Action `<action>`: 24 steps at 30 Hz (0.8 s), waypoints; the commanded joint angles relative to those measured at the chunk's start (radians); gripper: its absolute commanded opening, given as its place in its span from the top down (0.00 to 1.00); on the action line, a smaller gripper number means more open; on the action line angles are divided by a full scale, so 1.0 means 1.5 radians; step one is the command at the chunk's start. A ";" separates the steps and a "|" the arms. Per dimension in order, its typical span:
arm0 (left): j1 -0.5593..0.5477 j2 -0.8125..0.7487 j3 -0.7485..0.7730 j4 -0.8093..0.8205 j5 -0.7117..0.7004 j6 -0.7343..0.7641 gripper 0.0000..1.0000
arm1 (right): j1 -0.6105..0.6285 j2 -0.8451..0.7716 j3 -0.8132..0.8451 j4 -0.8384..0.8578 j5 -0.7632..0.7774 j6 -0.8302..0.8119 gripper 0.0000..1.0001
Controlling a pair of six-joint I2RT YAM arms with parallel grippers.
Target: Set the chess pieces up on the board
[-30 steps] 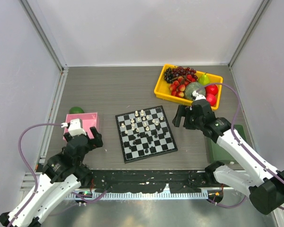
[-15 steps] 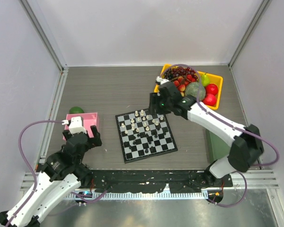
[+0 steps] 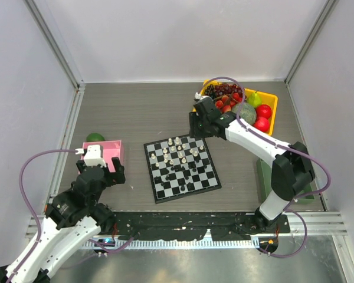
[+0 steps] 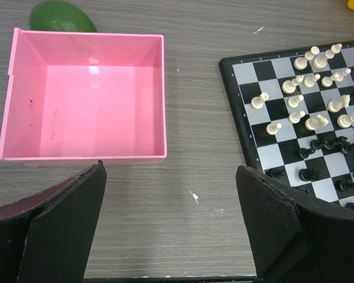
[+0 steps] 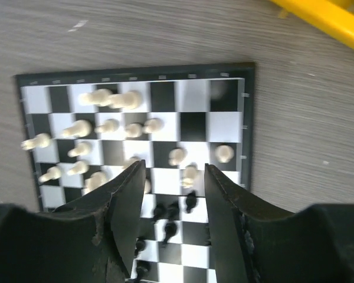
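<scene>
Top view: board (image 3: 181,167) lies flat at mid-table, turned slightly off square. All the chess pieces are on it and none are in rows. White pieces (image 3: 178,148) are bunched on the 12 o'clock half, black pieces (image 3: 176,177) are scattered on the 6 o'clock half. Right hand (image 3: 196,127) is over the board's 1 o'clock corner, with its arm stretched across from the right. The jaw gap can't be read from up here. Yellow bin (image 3: 202,112) of fruit is at 1 o'clock of the board, just beyond that hand. Pink tray (image 3: 115,144) is at 9 o'clock of the board and apart from it. Green fruit (image 3: 95,137) is at the tray's 11 o'clock corner. Left hand (image 3: 102,175) is at the tray's 6 o'clock edge.

Left wrist: left hand (image 4: 171,171) is spread wide with only bare table between the fingers, holding nothing. Pink tray (image 4: 164,94) is at 11 o'clock, with the green fruit (image 4: 62,17) behind its far corner. Board (image 4: 233,112) is at 2 o'clock, showing white pieces (image 4: 310,97) and black pieces (image 4: 330,144).

Right wrist: right hand (image 5: 173,168) is over the board (image 5: 224,94), jaws partly apart and not clamped on anything. A couple of white pieces show in the gap, but I can't tell whether the fingers touch them. More white pieces (image 5: 115,99) are at 11 o'clock and black pieces (image 5: 171,209) sit low between the fingers. Yellow bin (image 5: 318,15) edge is at 1 o'clock.
</scene>
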 commanded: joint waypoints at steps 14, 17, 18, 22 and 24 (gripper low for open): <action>-0.001 -0.006 -0.012 0.009 0.014 -0.025 0.00 | -0.028 0.018 -0.060 -0.002 -0.070 -0.054 0.56; -0.002 0.005 -0.011 0.009 0.014 -0.025 0.00 | -0.023 0.030 -0.058 -0.004 -0.072 -0.054 0.57; -0.001 0.007 -0.011 0.008 0.014 -0.026 0.00 | -0.022 0.035 -0.059 -0.004 -0.071 -0.054 0.61; -0.001 0.011 -0.010 0.006 0.010 -0.029 0.00 | -0.019 0.052 -0.052 -0.008 -0.070 -0.055 0.62; -0.001 0.009 -0.009 0.005 0.006 -0.032 0.00 | -0.015 0.058 -0.051 -0.009 -0.070 -0.055 0.62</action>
